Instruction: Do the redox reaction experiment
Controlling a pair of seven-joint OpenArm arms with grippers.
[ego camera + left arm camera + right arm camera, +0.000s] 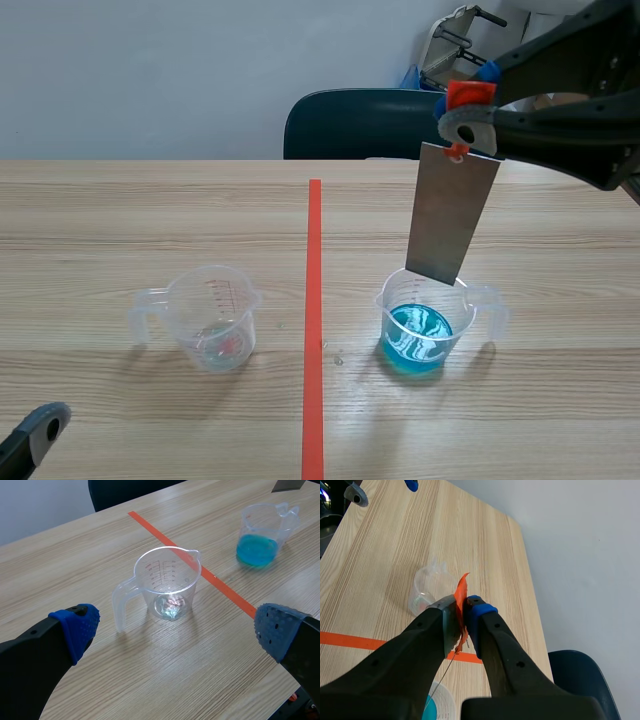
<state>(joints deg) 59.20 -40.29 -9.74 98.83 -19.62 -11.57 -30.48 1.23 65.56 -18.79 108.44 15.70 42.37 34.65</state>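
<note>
Right tool (pixel 467 110): pads pressed together on a small orange-red tab (pixel 462 591). A flat grey rectangular metal strip (pixel 452 222) hangs from the tab, slightly tilted. Its lower edge sits about level with the rim of the clear plastic measuring cup (pixel 384 312) holding blue liquid (pixel 420 335), toward the far side of the rim. The metal does not look wetted yet.

Step in hand, as judged: dip the strip into the blue liquid. To do it well, centre the lower edge over the opening first, then lower it straight and slowly so no corner catches the rim and tips the light cup. Keep the pinch firm, since the tab is the only hold.

Room: the cup stands right of the orange-red tape line (pixel 313 320), well in from the edges of the wooden table (pixel 120 220), with open wood all round. Left tool (pixel 177 627): fingers spread, holding nothing, low beside the second clear plastic measuring cup (pixel 170 580), well apart from the first. The arms should not conflict.
</note>
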